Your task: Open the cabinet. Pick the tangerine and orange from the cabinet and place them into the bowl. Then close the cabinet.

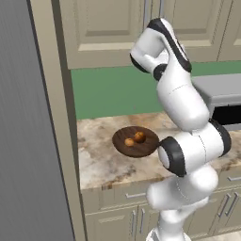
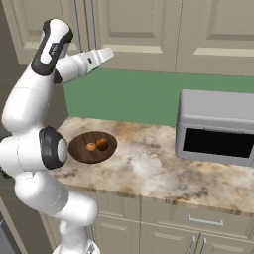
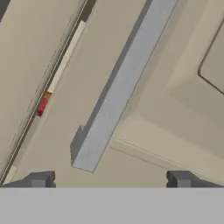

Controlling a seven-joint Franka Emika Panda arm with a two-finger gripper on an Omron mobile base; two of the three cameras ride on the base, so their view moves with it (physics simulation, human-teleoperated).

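Note:
The beige cabinet [image 1: 103, 28] [image 2: 134, 25] hangs above the counter, and its two doors look shut or nearly so. In the hand view one door [image 3: 183, 113] and its silver bar handle [image 3: 122, 83] are close ahead. My gripper [image 3: 111, 179] [image 2: 101, 53] is open just short of the handle's lower end, with nothing between its fingers. The dark wooden bowl [image 1: 146, 147] [image 2: 79, 150] sits on the counter. The tangerine and orange lie in it side by side: a smaller fruit [image 1: 129, 141] [image 2: 91, 146] and a larger fruit [image 1: 139, 136] [image 2: 102, 143].
A grey microwave [image 2: 216, 126] [image 1: 221, 96] stands on the marble counter [image 2: 144, 171] to the right. A tall grey panel [image 1: 23, 132] rises at the left. A thin seam [image 3: 48, 87] between the doors shows a red-orange speck. Base cabinets [image 1: 117, 219] with drawers run below.

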